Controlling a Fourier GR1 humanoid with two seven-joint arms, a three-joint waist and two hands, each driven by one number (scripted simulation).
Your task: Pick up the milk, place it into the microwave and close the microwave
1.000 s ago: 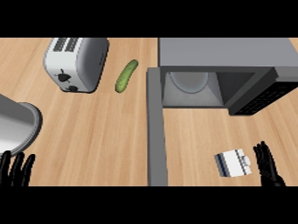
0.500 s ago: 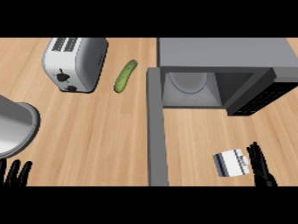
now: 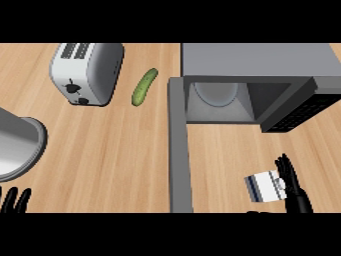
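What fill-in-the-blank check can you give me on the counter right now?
The microwave has its door standing ___.
The milk carton lies on the counter beside the robot's ___ hand.
Between the toaster and the microwave lies a ___ cucumber.
Missing words: open; right; green.

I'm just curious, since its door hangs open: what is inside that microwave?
Inside the microwave only a pale round turntable shows, bare where visible. The microwave's top hides the back of the cavity. The milk lies outside, by the right hand.
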